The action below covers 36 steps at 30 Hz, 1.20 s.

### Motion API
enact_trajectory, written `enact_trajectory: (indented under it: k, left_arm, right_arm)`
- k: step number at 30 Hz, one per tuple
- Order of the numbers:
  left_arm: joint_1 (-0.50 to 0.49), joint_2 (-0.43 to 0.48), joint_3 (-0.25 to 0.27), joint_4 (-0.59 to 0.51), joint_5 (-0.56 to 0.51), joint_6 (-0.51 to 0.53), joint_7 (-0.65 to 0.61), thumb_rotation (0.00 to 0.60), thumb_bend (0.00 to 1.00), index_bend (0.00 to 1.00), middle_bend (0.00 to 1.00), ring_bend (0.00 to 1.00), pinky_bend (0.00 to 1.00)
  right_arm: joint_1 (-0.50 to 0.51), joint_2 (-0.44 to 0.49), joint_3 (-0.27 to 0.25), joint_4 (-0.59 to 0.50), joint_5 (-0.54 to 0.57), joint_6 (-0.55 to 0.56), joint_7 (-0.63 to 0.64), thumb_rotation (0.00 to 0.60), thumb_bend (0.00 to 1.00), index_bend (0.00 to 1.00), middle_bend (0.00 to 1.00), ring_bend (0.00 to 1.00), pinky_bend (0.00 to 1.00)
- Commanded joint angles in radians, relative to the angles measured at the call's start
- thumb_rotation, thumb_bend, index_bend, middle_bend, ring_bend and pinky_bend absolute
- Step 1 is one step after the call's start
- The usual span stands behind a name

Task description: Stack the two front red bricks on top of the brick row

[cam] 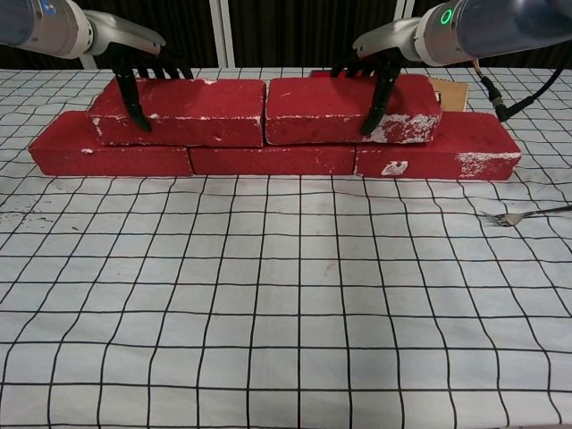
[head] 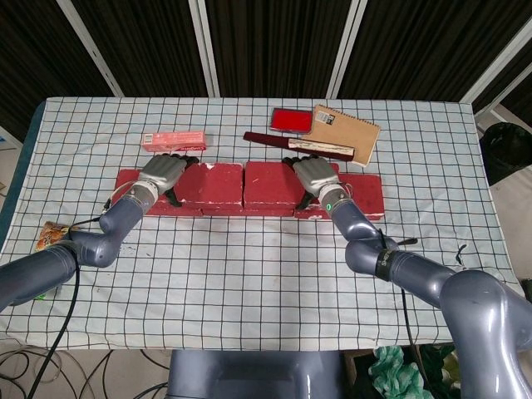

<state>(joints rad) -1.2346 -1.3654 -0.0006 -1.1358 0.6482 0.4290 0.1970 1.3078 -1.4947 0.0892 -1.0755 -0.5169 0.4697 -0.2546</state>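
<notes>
Practically, you have the stack built: both upper bricks already sit on the bottom brick row (cam: pixel 268 159), end to end with a thin gap between them. Starting at the left, your left hand (cam: pixel 134 67) grips the left upper brick (cam: pixel 183 110), thumb down its front face and fingers over the top back edge. Across the gap, your right hand (cam: pixel 375 67) holds the right upper brick (cam: pixel 344 107) the same way, near its right end. What is left, by my judgement, is only to let go with each hand and lift clear without nudging either brick. Far right, a fork (cam: pixel 527 214) lies on the checked cloth (cam: pixel 286 313).
</notes>
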Motion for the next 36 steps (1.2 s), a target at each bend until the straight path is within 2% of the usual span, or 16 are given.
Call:
enact_trajectory:
  k: [1, 15, 24, 36]
  left_arm:
    - [-0.002, -0.004, 0.004, 0.003, -0.005, 0.0, 0.002, 0.6, 0.16, 0.17, 0.19, 0.1, 0.15]
    - [-0.004, -0.022, 0.012, 0.024, -0.017, 0.003, 0.005, 0.6, 0.14, 0.17, 0.19, 0.1, 0.15]
    - [-0.009, -0.032, 0.011, 0.035, -0.02, -0.003, 0.005, 0.6, 0.09, 0.17, 0.19, 0.09, 0.15]
    - [-0.011, -0.03, 0.014, 0.034, -0.032, -0.006, 0.003, 0.6, 0.0, 0.13, 0.17, 0.08, 0.14]
  right_arm:
    - [0.001, 0.0, -0.004, 0.001, 0.005, -0.005, -0.001, 0.6, 0.19, 0.2, 0.24, 0.18, 0.09]
    - [0.004, -0.001, -0.012, 0.002, 0.007, -0.012, 0.004, 0.6, 0.19, 0.2, 0.23, 0.18, 0.09]
    - [0.005, -0.015, -0.016, 0.024, 0.013, -0.018, 0.008, 0.6, 0.18, 0.2, 0.21, 0.16, 0.09]
    - [0.005, -0.022, -0.02, 0.035, 0.012, -0.028, 0.014, 0.6, 0.16, 0.16, 0.14, 0.09, 0.09]
